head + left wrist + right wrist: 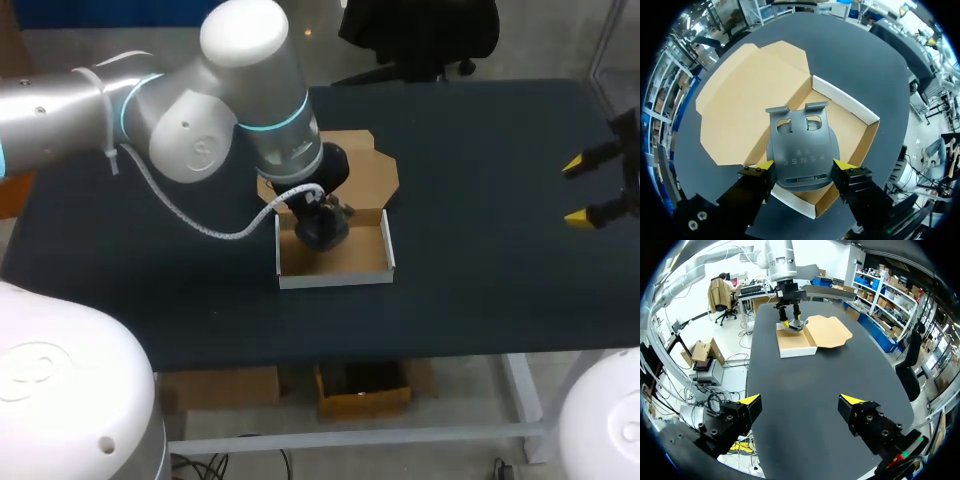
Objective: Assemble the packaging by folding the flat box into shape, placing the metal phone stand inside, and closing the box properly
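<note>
The box (845, 98) is folded; the metal phone stand (802, 147) is held over it, clamped by the left gripper (803, 164). The lid (750, 90) is not yet closed; the right gripper (801, 399) is spread.

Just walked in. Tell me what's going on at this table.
The left gripper is shut on the dark metal phone stand and holds it over the open box, which is already folded into a tray. The lid flap lies flat on the table beyond it, so the box is not yet closed. The right gripper hangs open above the table off to the side, holding nothing.
</note>
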You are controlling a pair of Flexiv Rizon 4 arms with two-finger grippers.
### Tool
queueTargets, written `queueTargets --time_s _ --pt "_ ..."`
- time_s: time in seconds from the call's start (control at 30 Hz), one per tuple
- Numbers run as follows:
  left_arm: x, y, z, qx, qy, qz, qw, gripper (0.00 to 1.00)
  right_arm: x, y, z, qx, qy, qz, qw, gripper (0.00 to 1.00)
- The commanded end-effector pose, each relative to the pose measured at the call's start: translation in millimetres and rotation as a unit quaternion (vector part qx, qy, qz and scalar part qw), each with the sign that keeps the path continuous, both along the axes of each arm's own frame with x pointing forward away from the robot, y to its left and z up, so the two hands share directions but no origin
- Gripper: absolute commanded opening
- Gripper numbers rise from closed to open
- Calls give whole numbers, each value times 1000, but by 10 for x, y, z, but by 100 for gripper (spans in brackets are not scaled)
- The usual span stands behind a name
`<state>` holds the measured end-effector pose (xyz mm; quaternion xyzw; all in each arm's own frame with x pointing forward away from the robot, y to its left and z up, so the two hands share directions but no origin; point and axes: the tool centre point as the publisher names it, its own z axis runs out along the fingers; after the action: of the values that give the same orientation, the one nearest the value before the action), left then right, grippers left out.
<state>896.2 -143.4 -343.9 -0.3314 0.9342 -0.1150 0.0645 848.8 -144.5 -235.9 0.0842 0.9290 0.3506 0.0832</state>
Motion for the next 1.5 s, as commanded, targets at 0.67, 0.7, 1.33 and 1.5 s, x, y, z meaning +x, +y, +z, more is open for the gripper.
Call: queueTargets --time_s 0.67,0.7,1.33,1.5 --pt "78 -70 -111 3 1 2 1000 0 299 119 -195 13 20 23 999 100" --pt "78 -70 -110 3 1 2 1000 0 310 123 -198 10 22 23 999 100" --pt "41 -200 -225 0 9 -8 1000 0 361 164 -274 10 30 28 999 100" --pt "37 -237 -293 3 10 -12 1000 0 361 164 -274 10 30 28 999 100"
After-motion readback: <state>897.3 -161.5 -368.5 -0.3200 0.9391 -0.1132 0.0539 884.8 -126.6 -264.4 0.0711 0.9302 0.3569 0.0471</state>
